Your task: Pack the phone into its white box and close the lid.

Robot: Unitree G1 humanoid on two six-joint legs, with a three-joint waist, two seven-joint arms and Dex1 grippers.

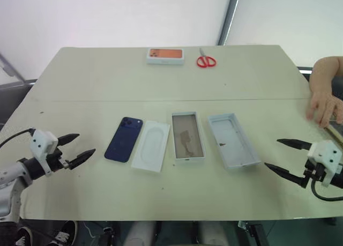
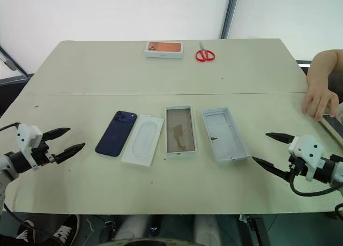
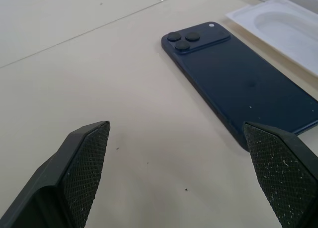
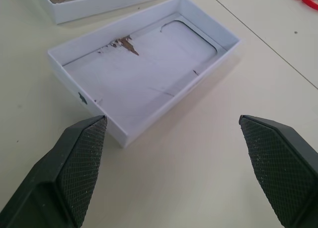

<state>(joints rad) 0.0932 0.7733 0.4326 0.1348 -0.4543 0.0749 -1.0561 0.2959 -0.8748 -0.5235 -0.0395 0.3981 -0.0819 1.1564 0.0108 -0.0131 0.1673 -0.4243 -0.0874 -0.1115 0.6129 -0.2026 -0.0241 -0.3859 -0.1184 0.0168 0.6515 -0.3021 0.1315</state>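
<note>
The dark blue phone (image 1: 124, 139) lies back up on the table, camera bump at its far end. To its right sits a flat white insert (image 1: 151, 146) with an oval recess, then the white box (image 1: 187, 136) with its brownish floor, then the lid (image 1: 232, 140) lying inside up. My left gripper (image 1: 75, 148) hovers open at the table's left, a short way left of the phone (image 3: 233, 79). My right gripper (image 1: 283, 156) stands open at the right, just right of the lid (image 4: 144, 79). Nothing is between either pair of fingers.
At the far side of the table (image 1: 107, 74) lie a white box with an orange phone picture (image 1: 165, 55) and red scissors (image 1: 205, 60). A person's hand (image 1: 324, 104) rests on the table's right edge, beyond my right gripper.
</note>
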